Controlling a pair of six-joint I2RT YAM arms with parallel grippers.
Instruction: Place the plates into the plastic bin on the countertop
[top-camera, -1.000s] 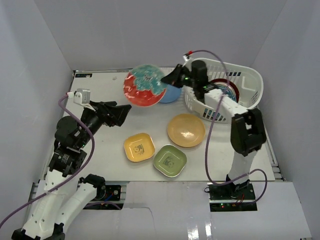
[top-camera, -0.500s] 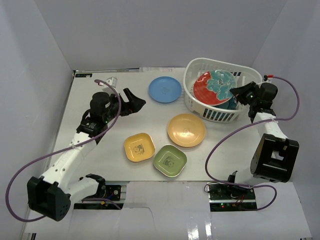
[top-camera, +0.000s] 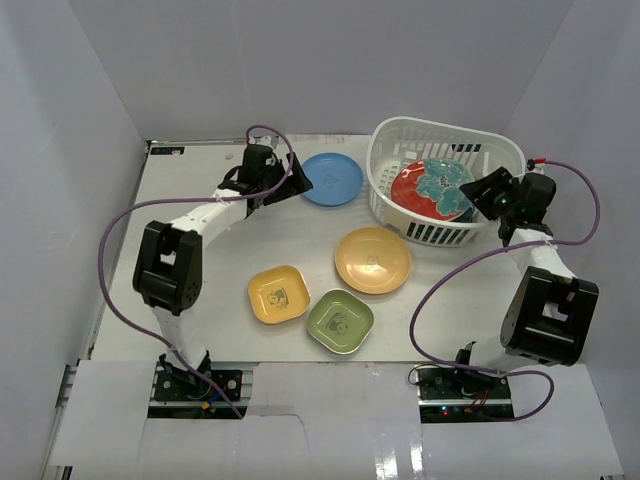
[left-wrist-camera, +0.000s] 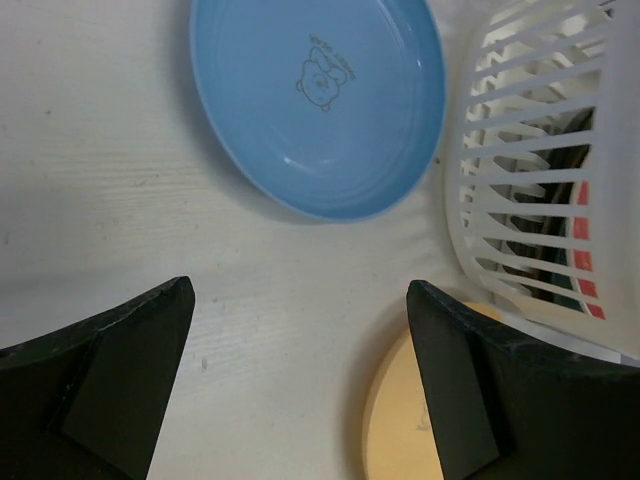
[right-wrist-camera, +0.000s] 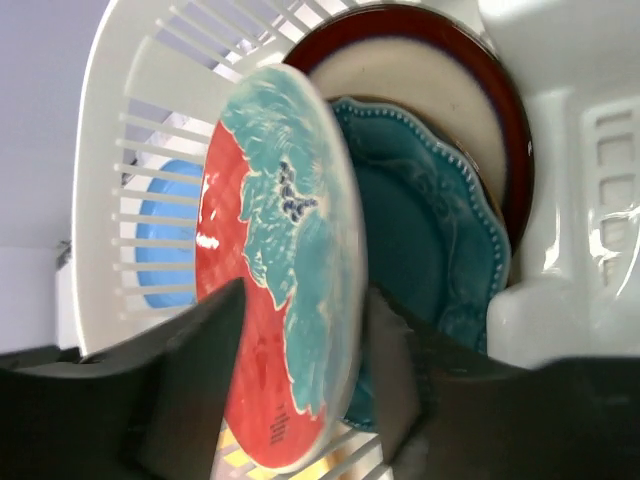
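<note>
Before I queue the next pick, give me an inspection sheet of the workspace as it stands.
Surface: white countertop, flat.
Job's things: red plate, teal scalloped plate and maroon-rimmed plate in the bin; light blue plate, orange plate, yellow plate, green plate on the countertop.
Clutter: nothing seen.
Grippers: left gripper open beside the light blue plate; right gripper straddles the red plate's rim, grip unclear.
Cables: purple cables loop from both arms.
Surroundings: pale grey walls.

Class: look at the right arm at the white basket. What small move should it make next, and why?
Probably widen the right gripper and back it out: the red plate with a teal flower already stands inside the white slotted plastic bin, leaning on the teal scalloped plate, and the jaws only loosely straddle its rim.
</note>
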